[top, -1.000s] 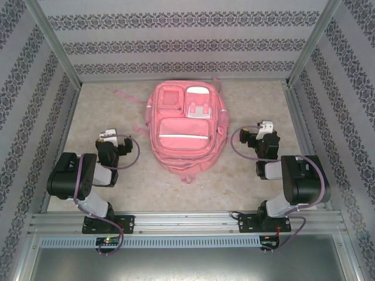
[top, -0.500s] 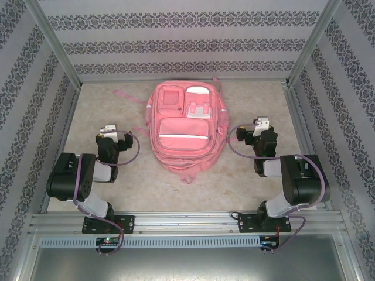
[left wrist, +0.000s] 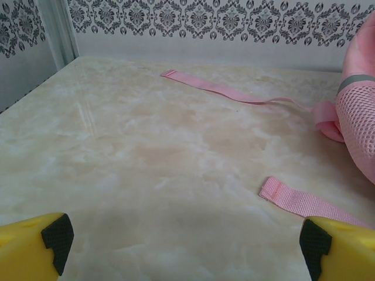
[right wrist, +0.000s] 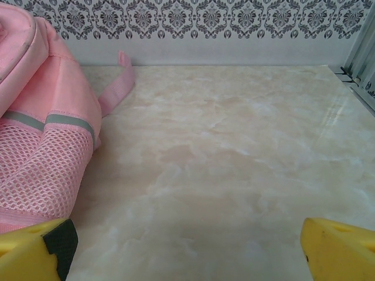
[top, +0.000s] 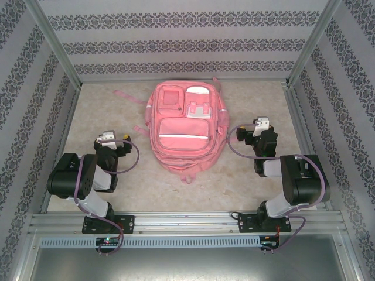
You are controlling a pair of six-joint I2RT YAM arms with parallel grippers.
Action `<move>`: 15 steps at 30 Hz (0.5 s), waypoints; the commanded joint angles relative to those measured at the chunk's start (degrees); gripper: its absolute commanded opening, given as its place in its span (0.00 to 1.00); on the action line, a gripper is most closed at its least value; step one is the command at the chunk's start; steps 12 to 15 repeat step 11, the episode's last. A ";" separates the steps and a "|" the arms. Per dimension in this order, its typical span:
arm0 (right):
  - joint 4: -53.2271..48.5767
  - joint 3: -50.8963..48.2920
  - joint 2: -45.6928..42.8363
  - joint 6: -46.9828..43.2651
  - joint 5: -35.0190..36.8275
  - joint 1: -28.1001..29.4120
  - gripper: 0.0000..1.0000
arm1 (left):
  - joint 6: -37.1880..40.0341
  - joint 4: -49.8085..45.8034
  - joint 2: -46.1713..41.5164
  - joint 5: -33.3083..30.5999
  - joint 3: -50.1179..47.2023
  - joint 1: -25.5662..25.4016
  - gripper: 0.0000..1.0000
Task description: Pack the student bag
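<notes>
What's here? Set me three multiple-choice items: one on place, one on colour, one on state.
1. Where is the student bag? A) between the left arm and right arm B) left of both arms C) on the metal rail
2. Its colour? A) blue B) pink C) green
3. The left fingers and right fingers are: A) shut on a strap B) shut, empty C) open, empty
Answers: 1 A, the top view shows it lying midway between the arms; 2 B, its fabric is pink; 3 C, each wrist view shows a wide gap with nothing in it.
</notes>
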 commanded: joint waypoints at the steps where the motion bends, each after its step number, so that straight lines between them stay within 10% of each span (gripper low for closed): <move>1: 1.41 -0.43 -0.49 -0.38 -0.62 0.54 0.98 | 0.01 4.44 0.33 0.94 -0.58 0.39 1.00; 15: 1.41 -0.43 -0.41 -0.42 -0.64 0.50 0.98 | -0.44 3.57 0.34 0.27 -0.01 0.53 1.00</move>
